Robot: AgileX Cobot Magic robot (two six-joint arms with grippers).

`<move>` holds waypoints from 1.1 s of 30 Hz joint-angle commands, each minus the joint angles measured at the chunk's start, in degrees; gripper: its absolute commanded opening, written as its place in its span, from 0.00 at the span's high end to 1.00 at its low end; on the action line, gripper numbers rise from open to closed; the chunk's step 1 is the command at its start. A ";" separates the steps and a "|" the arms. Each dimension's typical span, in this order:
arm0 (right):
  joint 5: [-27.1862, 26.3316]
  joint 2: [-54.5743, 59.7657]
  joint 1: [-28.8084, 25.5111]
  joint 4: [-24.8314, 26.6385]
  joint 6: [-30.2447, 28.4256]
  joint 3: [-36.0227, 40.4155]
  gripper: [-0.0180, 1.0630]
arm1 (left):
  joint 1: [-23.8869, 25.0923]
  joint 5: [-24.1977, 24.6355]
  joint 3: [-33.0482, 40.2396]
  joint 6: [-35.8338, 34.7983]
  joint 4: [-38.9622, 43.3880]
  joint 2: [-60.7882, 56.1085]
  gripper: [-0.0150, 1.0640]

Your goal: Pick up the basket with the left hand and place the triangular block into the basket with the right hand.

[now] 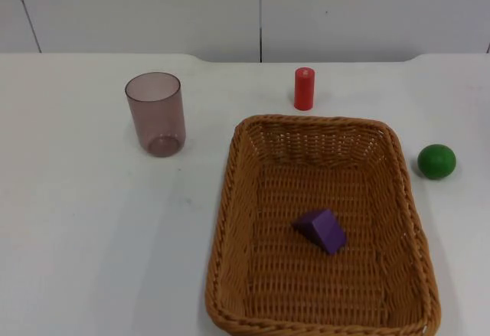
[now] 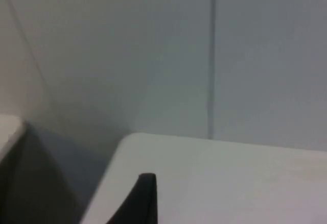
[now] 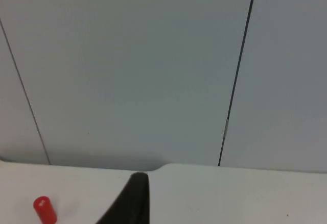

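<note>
On the white table [image 1: 76, 236], toward five o'clock in the top view, a rectangular woven wicker basket [image 1: 230, 221] is seen resting flat. Inside it, near the middle of its floor, a purple triangular block [image 1: 321, 229] is found lying on one face. At eleven o'clock from the basket, well apart, a translucent smoky-purple plastic cup [image 1: 156, 113] is set upright. Just beyond the basket's far rim, at twelve o'clock, a small red cylinder [image 1: 304, 89] is stood on end. At three o'clock, beside the basket's right wall but not touching it, a green ball [image 1: 436, 161] is placed. The table is bounded at the far side by a grey partition wall [image 1: 153, 7].

The left end effector [image 2: 143, 201] is held above a table corner, facing the wall; whether it is open or closed cannot be told. The right end effector [image 3: 134, 198] is likewise pointed at the wall, with the red cylinder [image 3: 45, 210] nearby; its state cannot be told either.
</note>
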 commanded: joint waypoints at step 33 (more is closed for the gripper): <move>-7.38 -4.50 -0.12 2.08 4.03 6.27 0.02 | 7.72 -4.85 -0.34 11.74 -16.47 -1.65 0.01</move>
